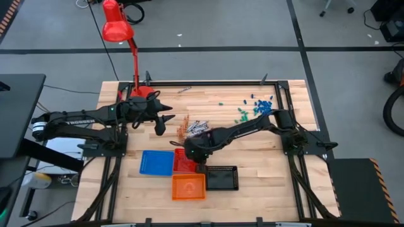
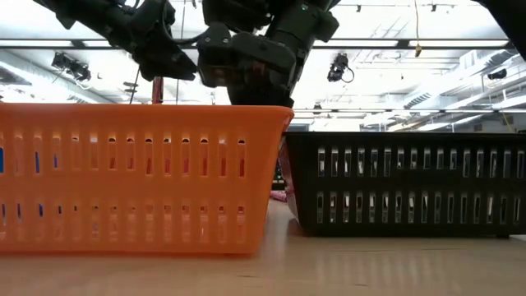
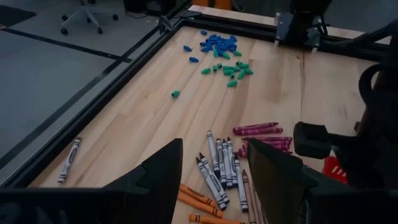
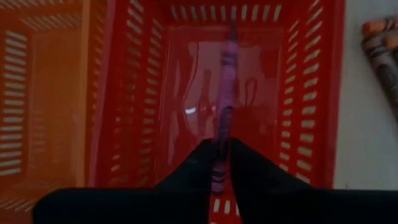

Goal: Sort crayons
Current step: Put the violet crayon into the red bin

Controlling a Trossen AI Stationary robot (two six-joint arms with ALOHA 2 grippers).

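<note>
1. At the table's left: left gripper (image 1: pixel 159 124), jaws half open and holding nothing, hovering beside the crayons (image 3: pixel 219 168); waiting.
2. Centre table: crayons, loose pile of orange, grey and magenta sticks lying on bare wood between the two arms; one stray grey crayon (image 3: pixel 69 160) lies apart near the frame rail.
3. Centre front: blue tray (image 1: pixel 156 162), red tray (image 4: pixel 314 81), orange tray (image 1: pixel 189 186), black tray (image 1: pixel 222 178), clustered together.
4. Over the red tray: right gripper (image 4: pixel 219 163), fingers pinching a magenta crayon (image 4: pixel 225 93), which hangs lengthwise above the tray floor. Whether the grip is slackening cannot be told.
5. Handling note: judged to be the drop step. Release low and centred, crayon parallel to the long walls, so it does not bounce out or lodge in a slot.
6. Unclear: tray contents hidden in the low view; red tray mostly covered by the arm from above.
</note>
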